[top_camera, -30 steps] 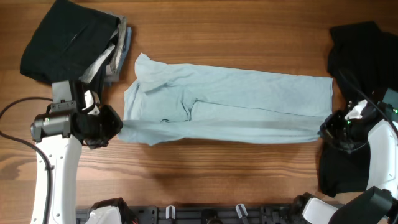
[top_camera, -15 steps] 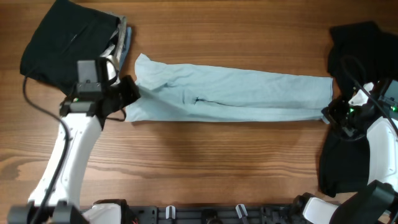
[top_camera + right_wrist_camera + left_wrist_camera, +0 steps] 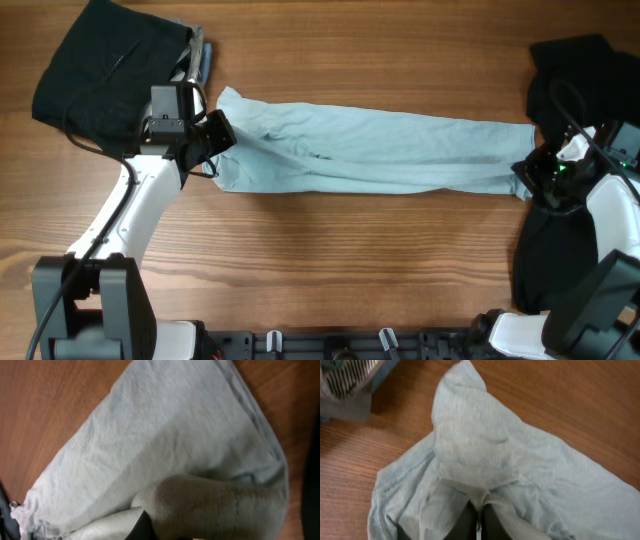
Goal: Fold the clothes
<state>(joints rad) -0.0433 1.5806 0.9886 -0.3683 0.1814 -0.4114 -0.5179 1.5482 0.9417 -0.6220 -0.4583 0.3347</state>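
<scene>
The light blue shirt [image 3: 370,150] lies across the table, folded lengthwise into a long strip. My left gripper [image 3: 222,133] is shut on its left end by the collar; in the left wrist view the fingers [image 3: 479,519] pinch a fold of the shirt [image 3: 485,455]. My right gripper [image 3: 527,172] is shut on the shirt's right end; in the right wrist view the fabric [image 3: 165,435] drapes over the finger [image 3: 145,527]. A black garment [image 3: 105,70] lies on a pile at the far left. Another black garment [image 3: 575,80] lies at the right edge.
Grey and striped folded garments [image 3: 195,70] stick out from under the left black garment, and show at the left wrist view's top left [image 3: 345,380]. Bare wooden table [image 3: 330,270] lies in front of the shirt. Black fabric [image 3: 545,265] lies under my right arm.
Both grippers have carried the shirt's near edge away from me over the rest, narrowing it from a wide spread to a strip. The left arm moved furthest, up toward the collar.
</scene>
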